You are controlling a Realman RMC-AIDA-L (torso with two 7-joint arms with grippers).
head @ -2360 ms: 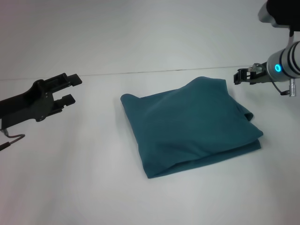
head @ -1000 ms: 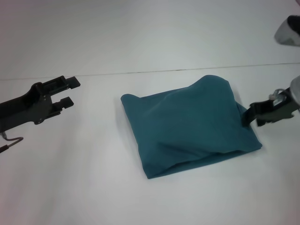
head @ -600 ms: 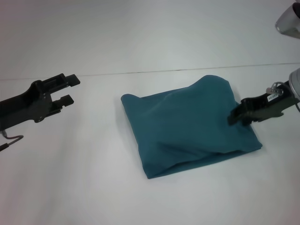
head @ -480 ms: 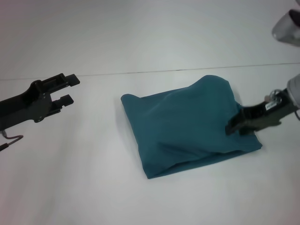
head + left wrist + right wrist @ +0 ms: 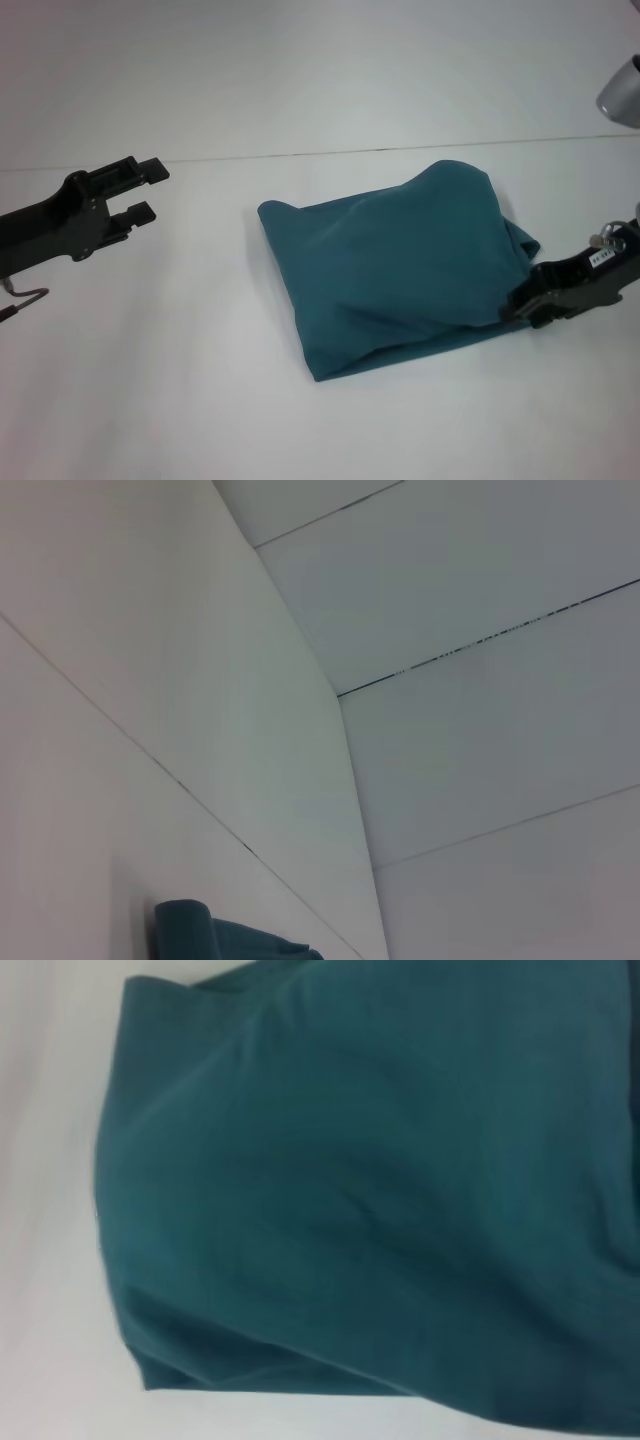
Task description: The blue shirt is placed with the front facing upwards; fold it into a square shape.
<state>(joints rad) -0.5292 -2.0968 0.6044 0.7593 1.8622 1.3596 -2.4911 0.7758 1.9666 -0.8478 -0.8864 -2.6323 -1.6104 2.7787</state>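
The blue shirt [image 5: 400, 265] is seen folded mid-table, its near right corner met by the right gripper [image 5: 520, 305], finger state unclear, while the left gripper [image 5: 150, 190] is held spread, well apart.

From my head camera I see a plain white table [image 5: 180, 380] filling the view, matte and evenly lit, with only soft shadows on it. A seam in the table shows as a thin dark line [image 5: 330, 152] running across the view, rising slightly toward the right. Beyond it the pale, featureless table top goes on. My left wrist camera shows white panelled surfaces [image 5: 480, 570] divided by thin dark seams [image 5: 500, 635], meeting at an angled corner. Light is diffuse and cool.
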